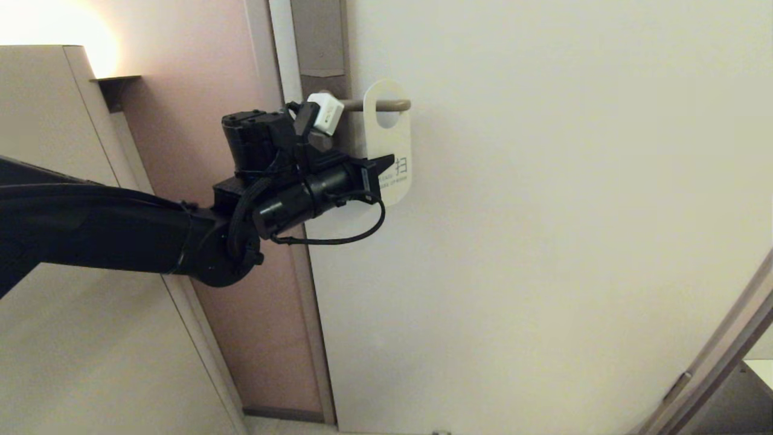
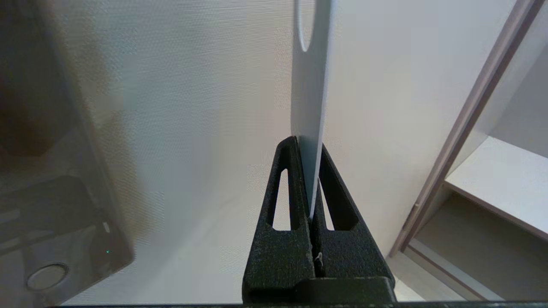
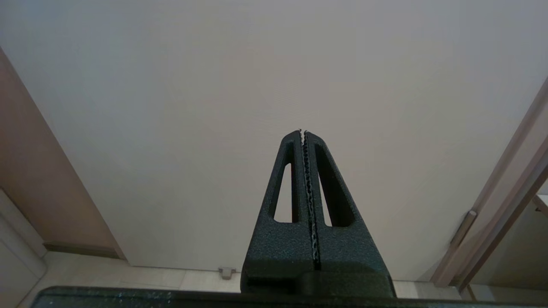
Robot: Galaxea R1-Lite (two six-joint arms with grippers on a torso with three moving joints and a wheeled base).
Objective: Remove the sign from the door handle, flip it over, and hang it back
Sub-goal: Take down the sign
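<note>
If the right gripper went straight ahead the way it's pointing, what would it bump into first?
Probably the pale door. The right gripper is shut and empty, aimed at that plain surface with nothing in between, though how far off it is can't be judged.

White sign (image 1: 388,140) on door handle (image 1: 386,105), hole over lever.

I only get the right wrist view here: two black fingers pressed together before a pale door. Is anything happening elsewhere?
Observer: Yes. The left gripper is shut on the lower part of the sign.
Operator: Where is the sign?
Observer: Its round hole is threaded on the door handle, white face outward.
Operator: Is it hanging straight?
Observer: It hangs down against the door, with the handle's rounded tip poking past it.
</note>
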